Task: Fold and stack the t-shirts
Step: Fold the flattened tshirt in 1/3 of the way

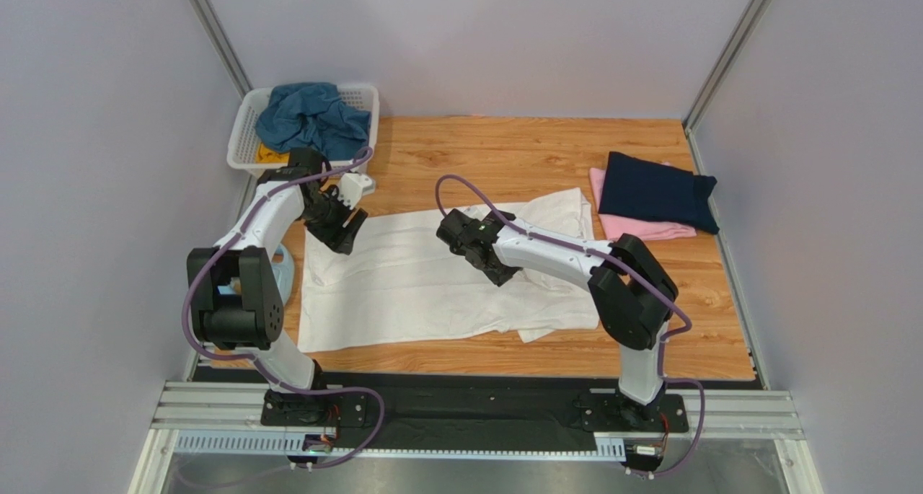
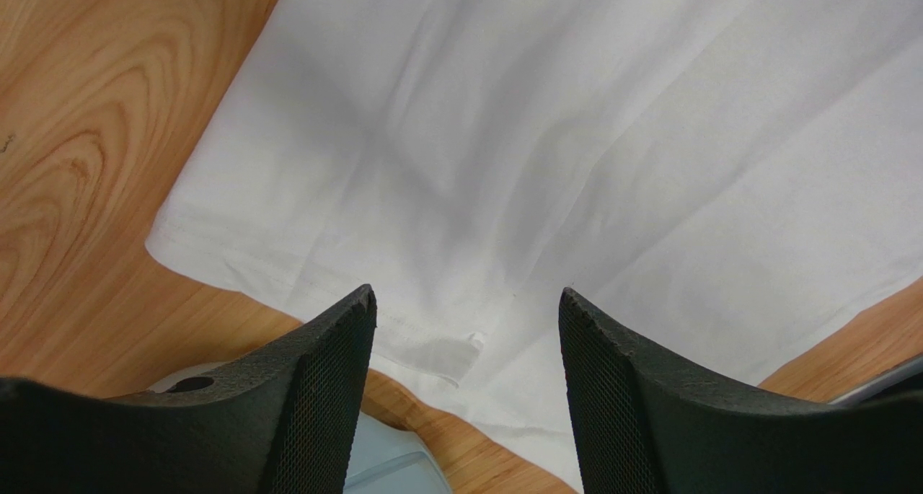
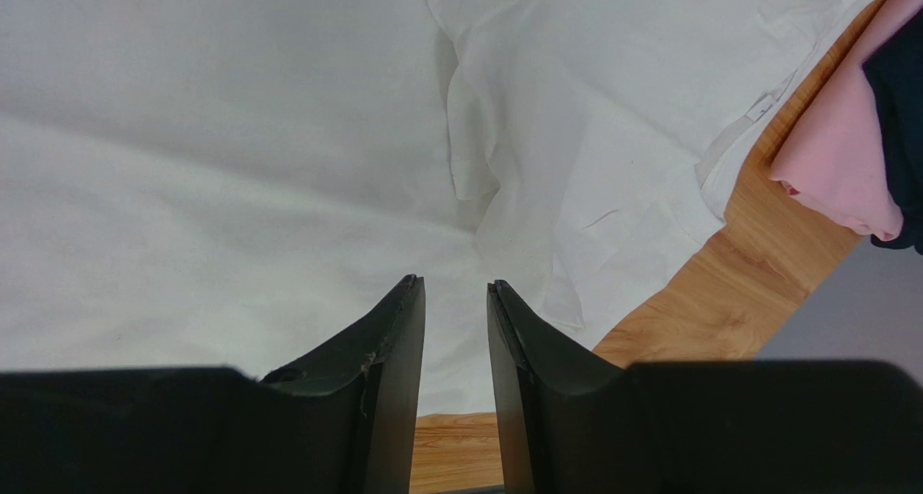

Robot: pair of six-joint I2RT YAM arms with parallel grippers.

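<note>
The white t-shirt point(image 1: 433, 283) lies spread flat across the middle of the wooden table point(image 1: 488, 148). You have the left gripper point(image 2: 466, 299) hanging over the shirt's far-left corner, its fingers wide apart with nothing between them. Your right gripper point(image 3: 452, 283) hovers over the shirt's right half, with only a narrow gap between its fingers and no cloth clamped. At the far right, a folded navy t-shirt point(image 1: 658, 191) rests on a folded pink t-shirt point(image 1: 639, 227). At the far left, a teal-blue t-shirt point(image 1: 311, 115) is heaped in the white basket point(image 1: 244, 137).
</note>
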